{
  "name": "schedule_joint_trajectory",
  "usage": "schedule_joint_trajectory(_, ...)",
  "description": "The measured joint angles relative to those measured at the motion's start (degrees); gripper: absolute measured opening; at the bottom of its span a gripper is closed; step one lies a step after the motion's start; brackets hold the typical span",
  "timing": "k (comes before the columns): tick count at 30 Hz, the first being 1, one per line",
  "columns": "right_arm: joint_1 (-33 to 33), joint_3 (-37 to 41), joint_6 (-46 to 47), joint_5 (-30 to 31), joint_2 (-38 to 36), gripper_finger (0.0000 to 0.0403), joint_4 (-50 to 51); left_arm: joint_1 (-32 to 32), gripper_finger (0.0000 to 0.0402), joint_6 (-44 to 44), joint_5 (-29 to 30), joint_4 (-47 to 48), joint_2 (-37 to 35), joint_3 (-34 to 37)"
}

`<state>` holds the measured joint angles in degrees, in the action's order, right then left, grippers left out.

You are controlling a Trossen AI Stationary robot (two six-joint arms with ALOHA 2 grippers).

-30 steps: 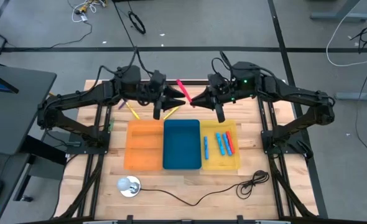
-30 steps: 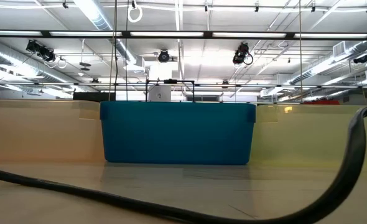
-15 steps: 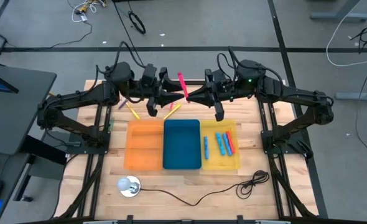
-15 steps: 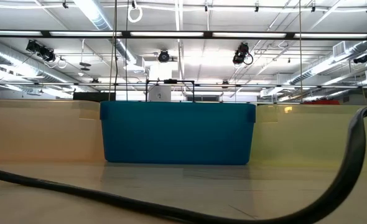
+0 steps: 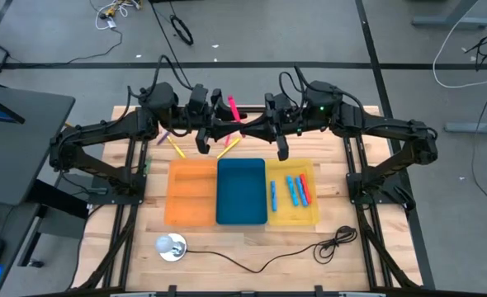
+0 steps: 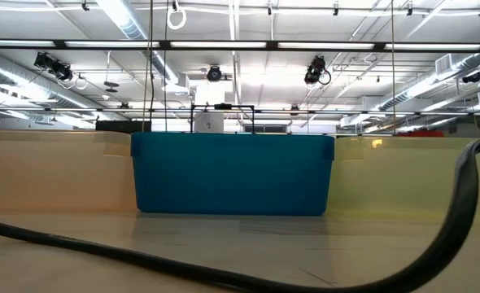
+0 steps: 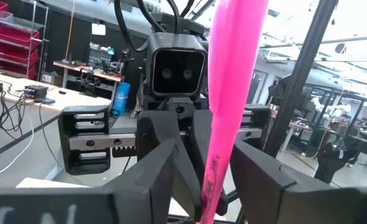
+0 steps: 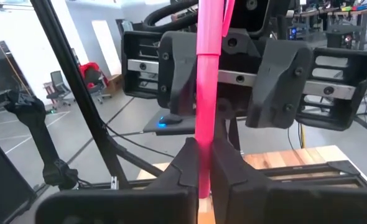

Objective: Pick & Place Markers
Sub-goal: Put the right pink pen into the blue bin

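Observation:
A pink marker (image 5: pixel 233 109) stands roughly upright high above the table, with my right gripper (image 5: pixel 243 127) shut on it. My left gripper (image 5: pixel 227 126) faces it from the left and is open. Its fingers (image 8: pixel 174 68) stand on either side of the marker (image 7: pixel 224 112) without touching it. On the table behind the trays lie yellow markers (image 5: pixel 176 147) and a purple one (image 5: pixel 163 136). Blue and red markers (image 5: pixel 296 190) lie in the yellow tray (image 5: pixel 312 216). My right gripper pinches the pink marker's lower part (image 8: pixel 203 134) between its two fingers. The fingers come in level from the table's right and lie across the marker. The marker is lifted clear, with most of its length rising above the fingers.
An orange tray (image 5: pixel 190 196), a blue tray (image 5: pixel 241 191) and the yellow tray sit side by side at mid-table. The blue tray (image 6: pixel 232 175) stands in the middle of the low view. A black cable (image 5: pixel 334 243) and a white round object (image 5: pixel 171 246) lie near the front edge.
My right gripper has carried the pink marker toward the table's left, closer to my left gripper. Both grippers have tipped up from slanting downward to about level. The marker now stands between my left gripper's fingers.

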<state>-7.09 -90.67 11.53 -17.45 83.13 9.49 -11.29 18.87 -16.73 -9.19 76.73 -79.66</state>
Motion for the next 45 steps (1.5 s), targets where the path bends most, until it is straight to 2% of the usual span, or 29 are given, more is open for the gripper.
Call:
schedule_joint_trajectory(10,0.0,0.0,0.26,0.15,0.0,0.001,0.73,0.02,0.0037,2.72,-1.42,0.0,0.02,0.0)
schedule_joint_trajectory(14,0.0,0.01,-0.22,0.56,0.0,0.003,0.77,0.02,0.0036,2.85,-1.42,0.0,0.02,0.04)
schedule_joint_trajectory(17,0.09,0.0,-0.24,3.45,0.0,0.0055,0.86,0.0,0.0036,3.5,-1.06,0.05,0.03,0.04)
schedule_joint_trajectory(22,-0.61,0.02,-3.74,4.55,-0.8,0.01,3.42,-0.02,0.0036,7.45,1.31,0.22,0.07,0.07)
schedule_joint_trajectory(32,-2.58,0.07,-7.71,5.17,-6.64,0.0184,11.61,0.33,0.0036,9.8,2.99,3.82,0.02,0.07)
schedule_joint_trajectory(39,-4.12,0.07,-7.24,5.09,-10.81,0.0212,9.49,0.57,0.0036,7.47,3.12,6.33,0.02,0.07)
schedule_joint_trajectory(45,-4.97,0.07,-7.99,5.01,-13.27,0.0217,10.67,0.55,0.0036,2.16,4.15,7.77,0.02,0.07)
